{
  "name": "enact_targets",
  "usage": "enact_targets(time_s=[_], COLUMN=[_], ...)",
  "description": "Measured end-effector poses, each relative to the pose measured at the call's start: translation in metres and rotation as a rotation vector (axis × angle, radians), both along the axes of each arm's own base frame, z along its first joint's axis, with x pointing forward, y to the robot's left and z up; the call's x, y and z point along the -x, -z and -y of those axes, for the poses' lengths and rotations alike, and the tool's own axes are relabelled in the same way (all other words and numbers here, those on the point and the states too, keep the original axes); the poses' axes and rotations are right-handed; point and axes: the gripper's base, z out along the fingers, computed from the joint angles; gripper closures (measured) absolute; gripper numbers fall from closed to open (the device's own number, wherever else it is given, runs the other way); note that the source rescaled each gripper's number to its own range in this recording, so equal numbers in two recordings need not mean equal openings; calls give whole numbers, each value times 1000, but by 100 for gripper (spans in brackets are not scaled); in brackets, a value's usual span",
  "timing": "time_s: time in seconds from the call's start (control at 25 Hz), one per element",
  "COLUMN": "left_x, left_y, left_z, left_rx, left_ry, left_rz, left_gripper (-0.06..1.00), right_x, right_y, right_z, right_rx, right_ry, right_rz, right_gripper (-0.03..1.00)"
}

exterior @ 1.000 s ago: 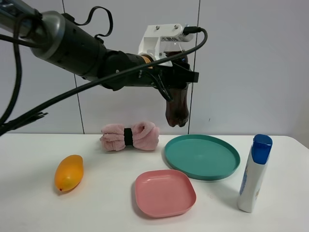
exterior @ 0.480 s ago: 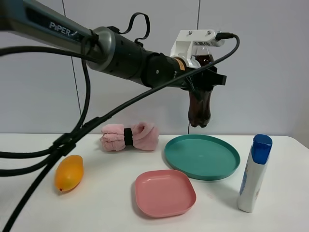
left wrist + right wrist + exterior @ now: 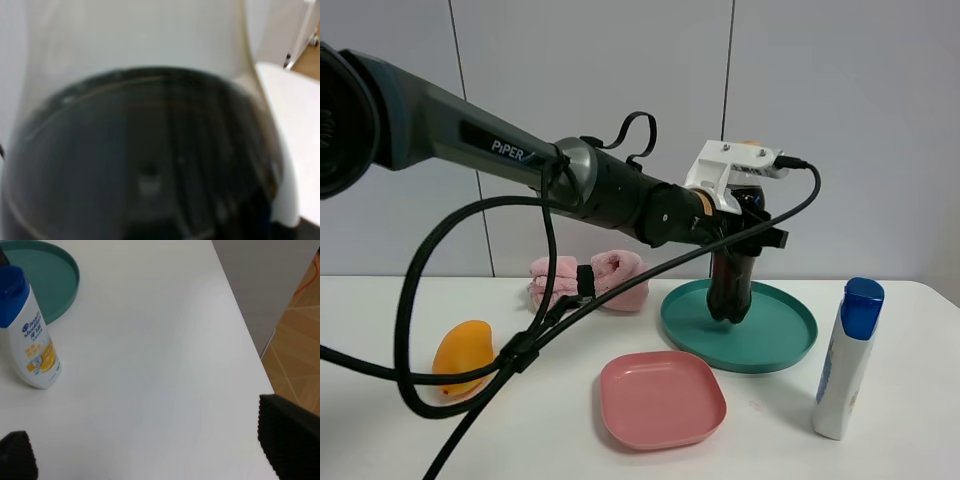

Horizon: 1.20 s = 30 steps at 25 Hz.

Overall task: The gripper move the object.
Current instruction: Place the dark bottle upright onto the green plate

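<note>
The left gripper (image 3: 745, 228) pinches the cola bottle (image 3: 730, 288) around its middle.
The smooth, clear bottle hangs upright in the black jaws, dark drink inside, its bottom low in the round green plate (image 3: 790, 345); I cannot tell if they touch. A square pink plate (image 3: 660, 400) sits nearer. The right gripper (image 3: 152, 447) is spread wide.

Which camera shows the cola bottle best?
The exterior high view: it shows the cola bottle upright in the left gripper, base at the teal plate. The left wrist view shows only a blurred close-up of its dark drink; the right wrist view does not show it clearly.
</note>
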Motion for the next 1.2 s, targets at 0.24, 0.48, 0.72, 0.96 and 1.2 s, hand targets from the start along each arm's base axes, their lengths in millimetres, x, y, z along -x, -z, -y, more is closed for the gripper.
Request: enact_targets(time_s=[0.24,0.48,0.72,0.96,1.2], left_x=[0,-1,-2,-2,-2], left_y=[3,10,20,21,23], left_z=[0,2,3,3,3], left_rx=[-4,22,49,59,83], left_ry=[0,5,0,1,-5], left_rz=[-4,13,-5,3,-11], left_gripper=[92,92,92,92,92], right_x=[0,0,0,0,0], right_y=[0,0,0,0,0], right_z=[0,0,0,0,0], right_rx=[0,0,0,0,0], right_ry=[0,0,0,0,0], right_rz=[0,0,0,0,0], right_gripper=[-3,-3,-3,-3,-3])
